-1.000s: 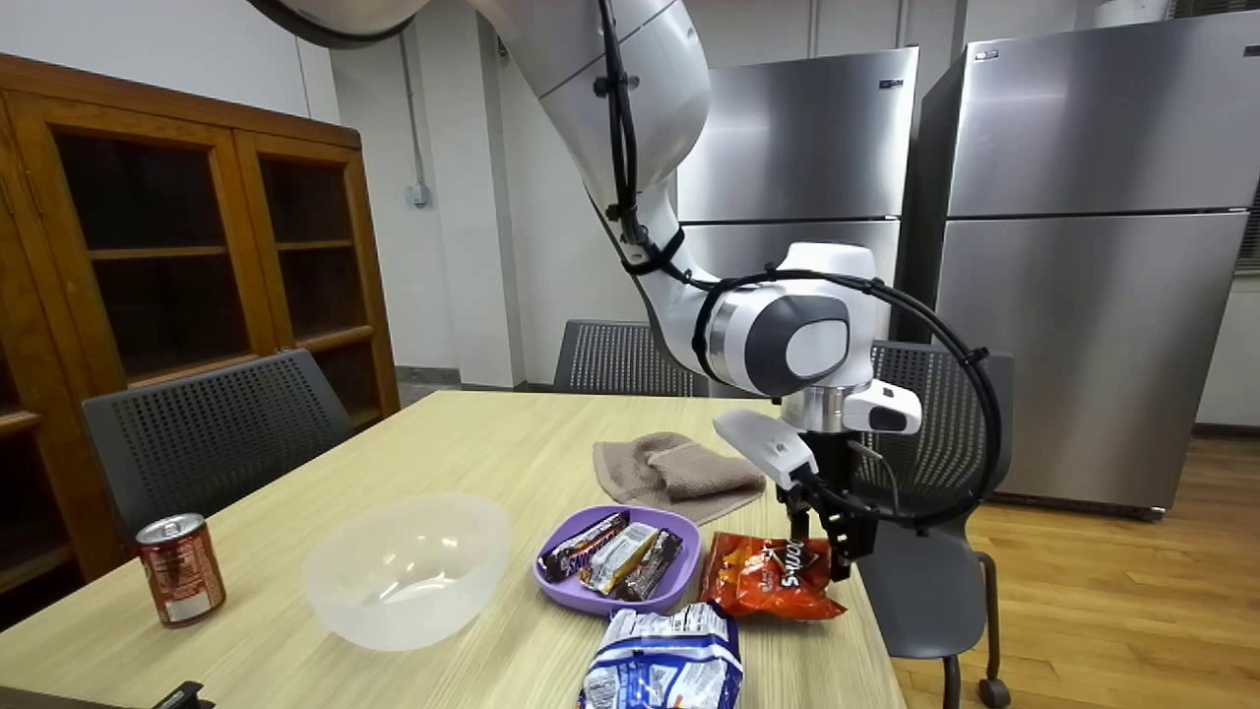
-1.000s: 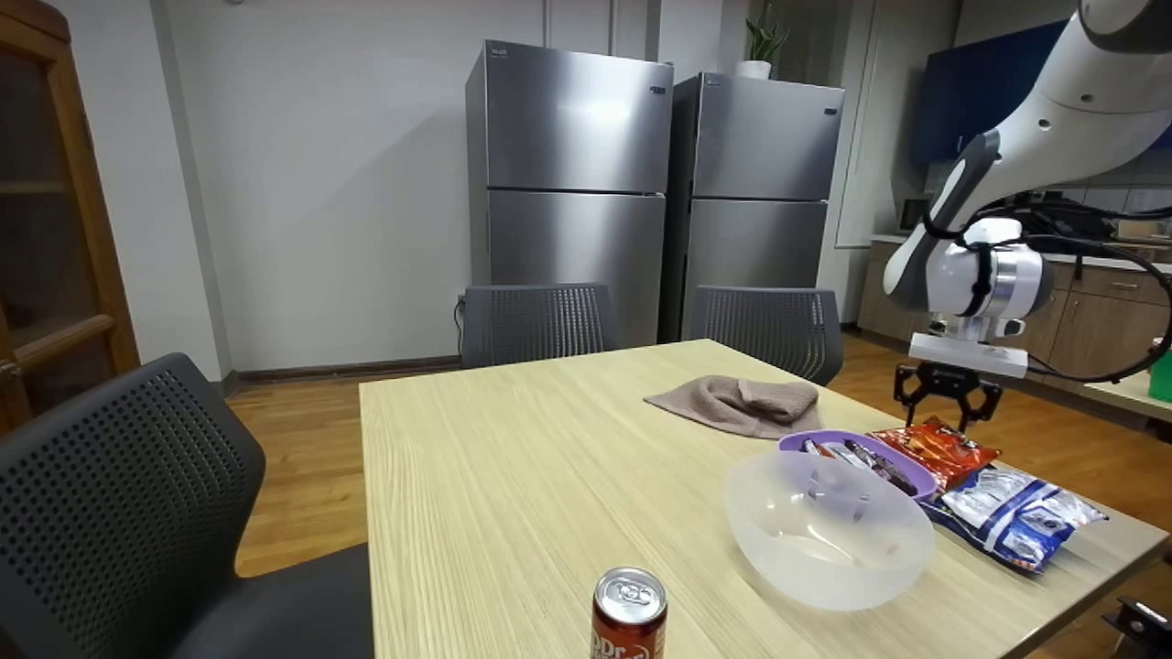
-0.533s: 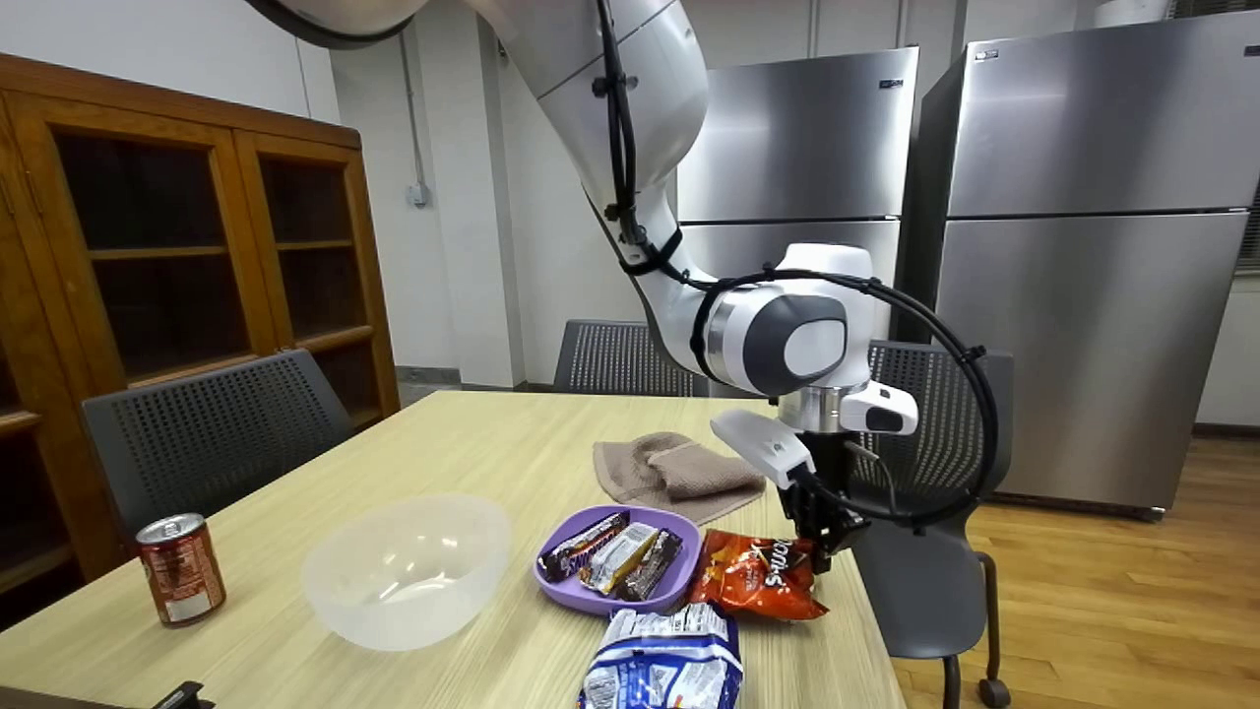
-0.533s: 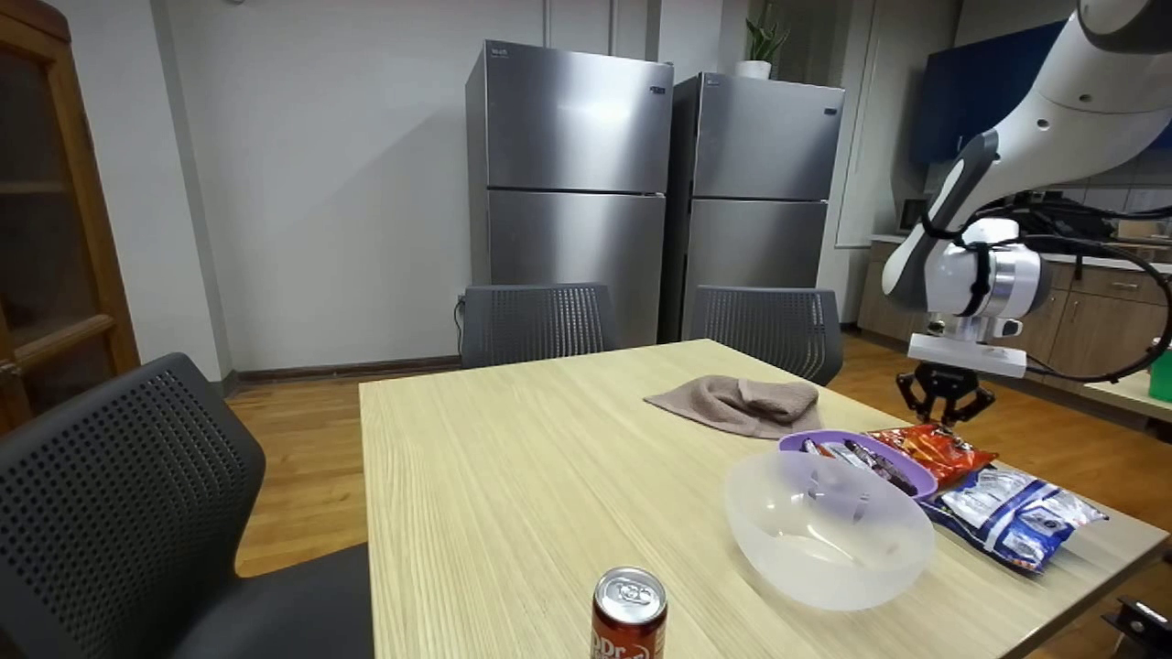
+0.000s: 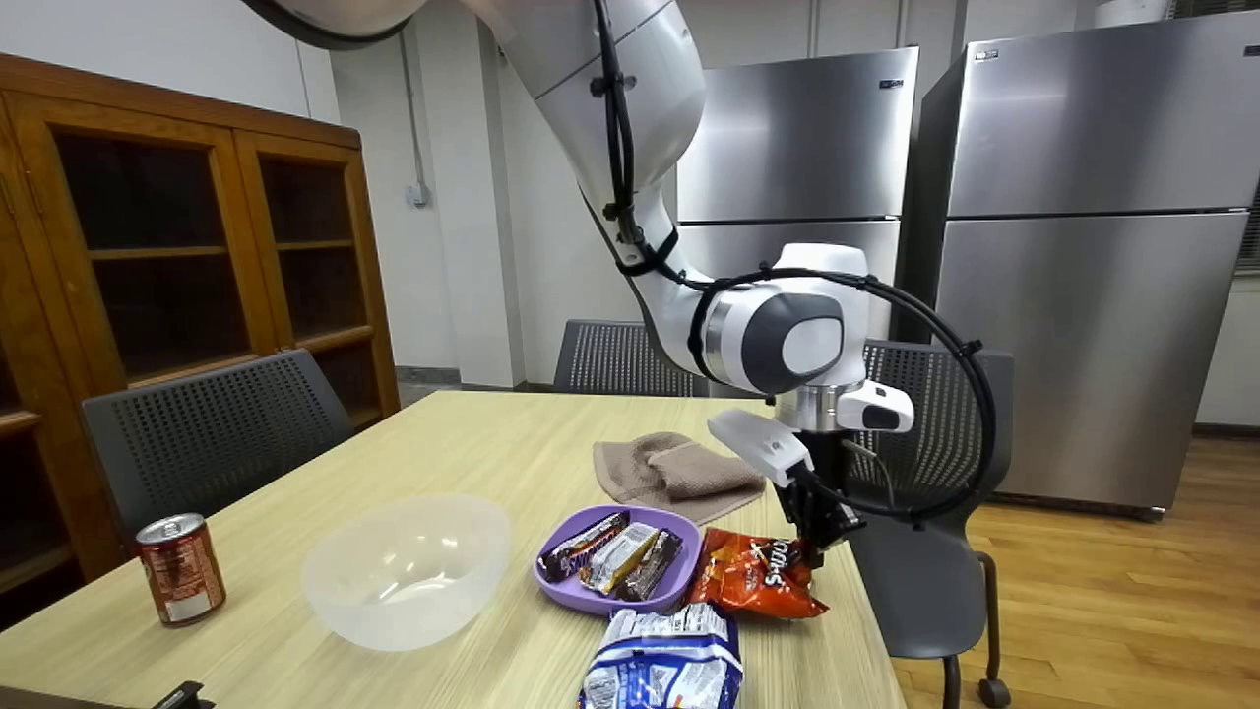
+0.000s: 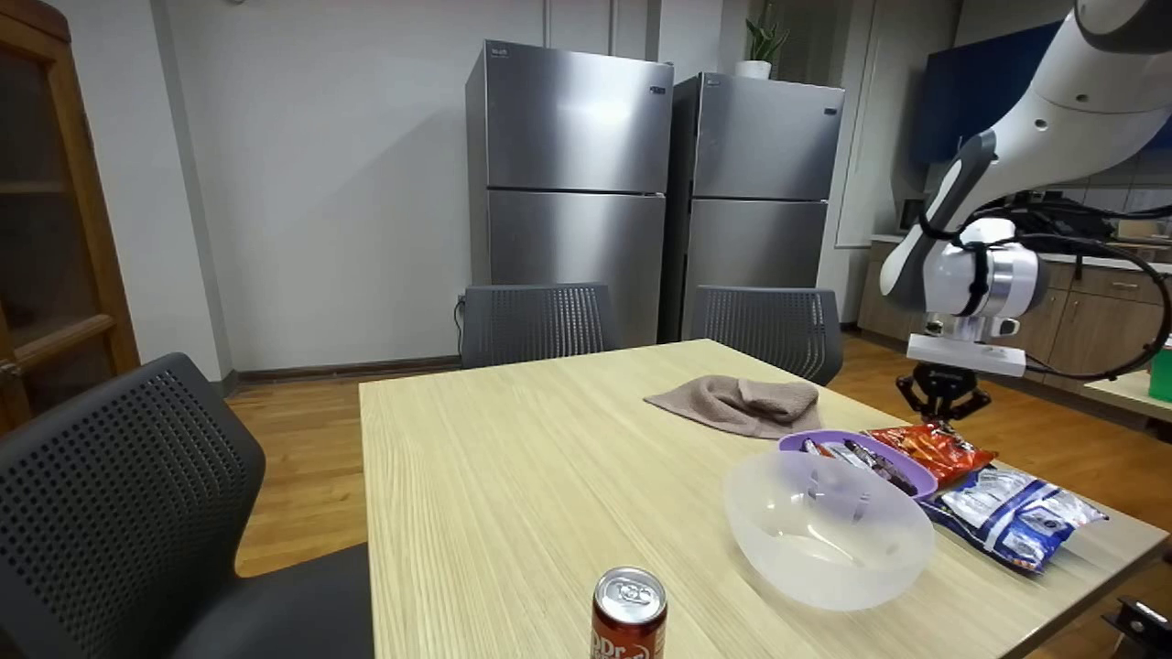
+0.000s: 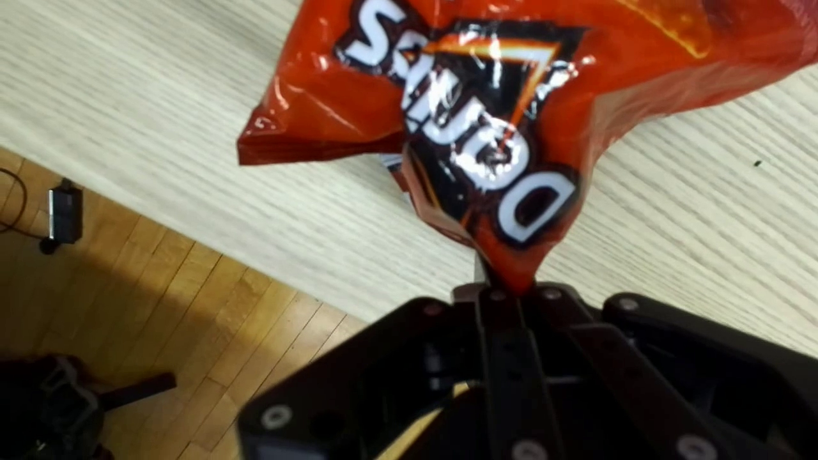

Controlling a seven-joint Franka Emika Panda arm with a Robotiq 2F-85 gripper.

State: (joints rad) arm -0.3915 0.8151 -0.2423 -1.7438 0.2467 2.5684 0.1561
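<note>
One red Doritos bag (image 7: pixel 511 108) is lying on the bench (image 5: pixel 472 443), the end effector (image 7: pixel 524 294) is pinching the bag's gathered tip, a purple dish (image 5: pixel 576 593) with three candy bars (image 5: pixel 615 558) is sitting just beside it, a blue-and-white packet (image 5: pixel 664 660) is lying near both, and a frosted bowl (image 5: pixel 394 620) and a can (image 5: pixel 180 571) are standing farther off.

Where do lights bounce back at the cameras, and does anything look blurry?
Wrist view: white glare across the red chip bag; the black gripper pinching it looks slightly soft. In an exterior view: a bright patch on a fridge. Both exterior views: small highlights in the translucent bowl.
</note>
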